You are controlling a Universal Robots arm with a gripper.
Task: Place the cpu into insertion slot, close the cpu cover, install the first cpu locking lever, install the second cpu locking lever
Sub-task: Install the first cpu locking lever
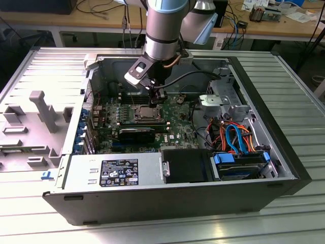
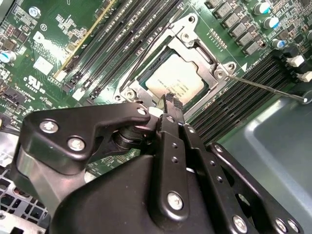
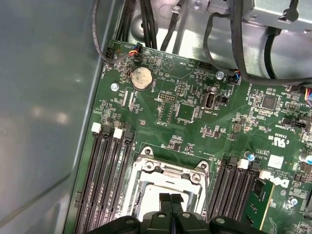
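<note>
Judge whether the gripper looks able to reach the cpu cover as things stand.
Probably yes: in the first wrist view the gripper hangs right over the cpu cover, with no cable or part between them.

Surfaces inside the case, seen from my cameras.
I note the cpu has a dull silvery metal top; the cpu cover around it is brighter bare metal with a soft sheen. The gripper looks matt black, with shiny screw heads. The circuit board is green, slightly glossy; the case wall is smooth grey sheet metal, faintly reflective.
</note>
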